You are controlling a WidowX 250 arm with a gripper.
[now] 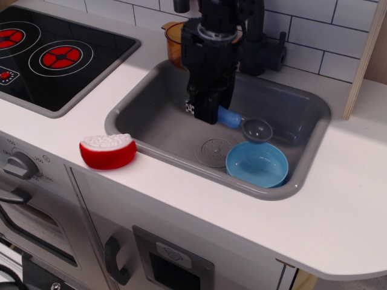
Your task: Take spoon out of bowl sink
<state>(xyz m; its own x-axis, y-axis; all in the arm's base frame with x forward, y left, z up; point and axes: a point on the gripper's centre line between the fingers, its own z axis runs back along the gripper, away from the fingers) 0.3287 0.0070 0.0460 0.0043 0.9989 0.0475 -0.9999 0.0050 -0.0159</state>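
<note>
My black gripper [205,112] is shut on the blue handle of the spoon [245,124] and holds it in the air over the middle of the grey sink [163,115]. The spoon's round grey head sticks out to the right, above and just behind the light blue bowl [257,164]. The bowl is empty and sits at the sink's front right, next to the round drain mark [211,151].
An orange transparent pot [174,37] stands on the white counter behind the sink, partly hidden by my arm. A black stove top [54,54] lies at the left. A red and white toy [107,150] sits on the counter's front edge.
</note>
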